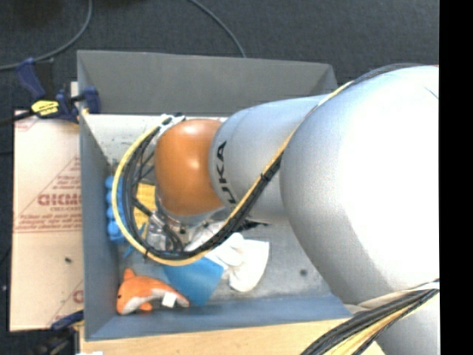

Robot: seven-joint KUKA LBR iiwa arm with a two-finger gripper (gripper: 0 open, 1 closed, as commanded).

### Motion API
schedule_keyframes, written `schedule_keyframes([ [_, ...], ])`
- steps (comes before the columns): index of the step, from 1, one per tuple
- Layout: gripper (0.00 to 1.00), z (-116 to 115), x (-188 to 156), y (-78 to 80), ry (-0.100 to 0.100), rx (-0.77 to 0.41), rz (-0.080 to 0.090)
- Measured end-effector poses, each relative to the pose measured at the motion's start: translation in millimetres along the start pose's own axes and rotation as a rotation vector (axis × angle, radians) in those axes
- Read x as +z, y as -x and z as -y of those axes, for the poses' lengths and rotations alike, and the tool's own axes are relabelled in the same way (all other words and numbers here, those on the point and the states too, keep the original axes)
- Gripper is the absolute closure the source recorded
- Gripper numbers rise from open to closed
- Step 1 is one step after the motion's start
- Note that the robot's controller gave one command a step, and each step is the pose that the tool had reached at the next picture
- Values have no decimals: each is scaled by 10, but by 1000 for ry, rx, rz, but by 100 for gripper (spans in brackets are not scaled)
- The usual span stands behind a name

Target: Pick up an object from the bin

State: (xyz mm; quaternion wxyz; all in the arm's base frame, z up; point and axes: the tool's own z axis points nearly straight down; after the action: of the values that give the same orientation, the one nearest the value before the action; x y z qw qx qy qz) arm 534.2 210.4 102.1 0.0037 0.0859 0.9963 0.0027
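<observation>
Arm low in the grey metal bin (207, 83), no item gripped yet

The jaws sit under the orange wrist cover (185, 165); whether they are wide or narrow, I cannot tell. Just toward the near wall from them lies a blue soft piece (194, 278), with an orange-and-white plush fish (144, 296) beyond it and a white crumpled cloth (244, 261) alongside. It is probably best to settle on one item, clear of the walls.
</observation>
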Motion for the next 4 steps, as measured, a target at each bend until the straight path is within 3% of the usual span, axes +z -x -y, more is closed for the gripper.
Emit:
schedule_keyframes([
  [1, 100, 0, 328, 38, -2, -15, -4],
  [2, 100, -210, 170, -177, 0, 79, -2],
  [4, 100, -205, 170, -173, 0, 85, -2],
])
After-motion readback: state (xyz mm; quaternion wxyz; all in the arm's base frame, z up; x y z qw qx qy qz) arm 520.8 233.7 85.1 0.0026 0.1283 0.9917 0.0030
